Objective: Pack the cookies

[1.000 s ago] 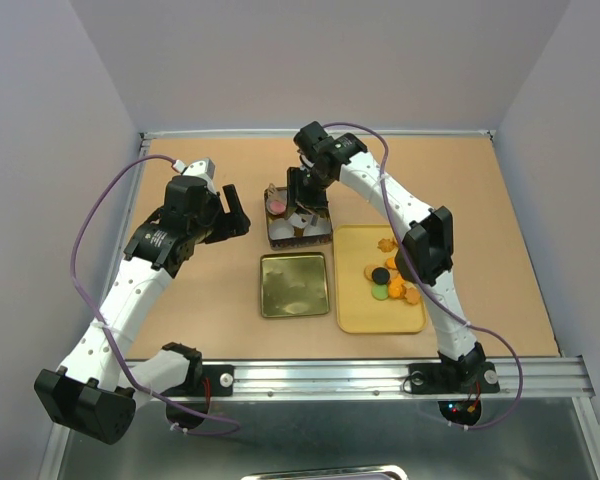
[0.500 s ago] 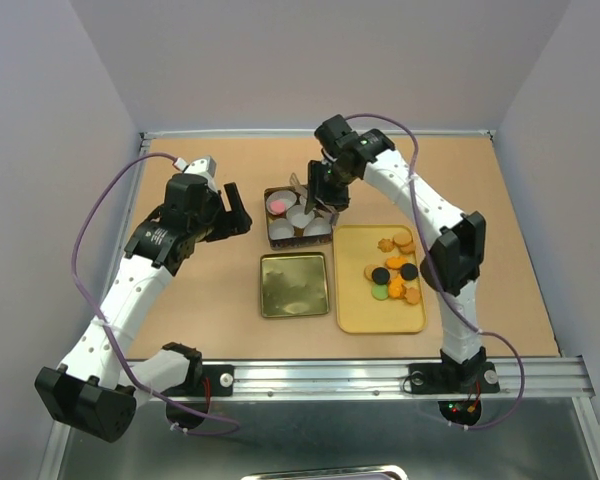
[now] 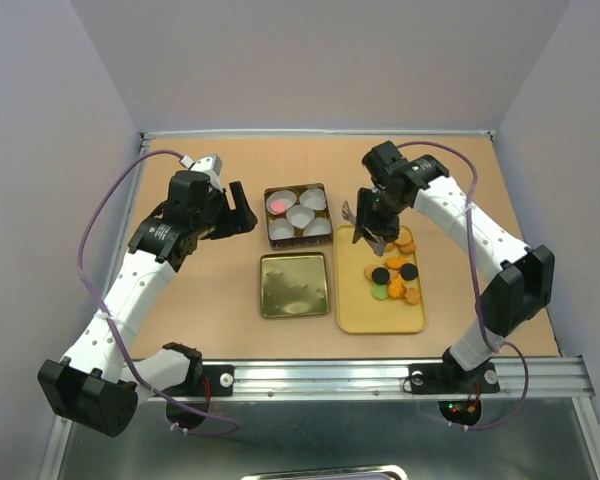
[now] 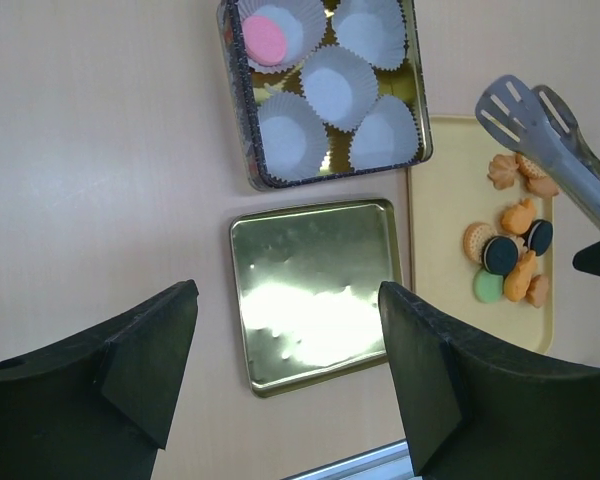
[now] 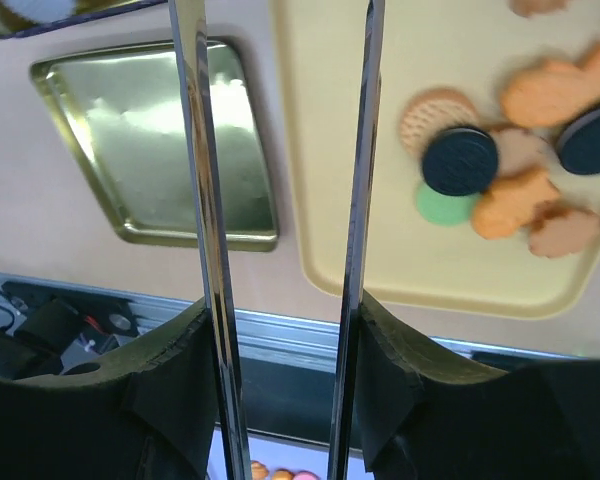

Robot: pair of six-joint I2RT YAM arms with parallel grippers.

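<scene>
left gripper (image 3: 238, 207): fingers spread wide, holding nothing; hovers just left of the tin, judged parked clear of the working lane.
tin (image 3: 269, 214): open on the table (image 3: 200, 290); five white paper liners (image 4: 330, 80) sit inside to receive cookies. one pink cookie (image 4: 265, 40) lies in the far-left liner; the other four show none.
lid (image 3: 294, 284): lies flat just beside the tin on its near side, so the tin mouth is free.
right gripper (image 3: 372, 218): clamped on the tongs (image 4: 540, 135), above the tray's far-left corner; blades apart, nothing between them.
cookies (image 3: 392, 272): clustered on the yellow tray (image 3: 380, 315), some overlapping.
hidden: tongs cover some far cookies in the top view, so the count is uncertain. right wrist view is blurred and the blade tips are cut off.
</scene>
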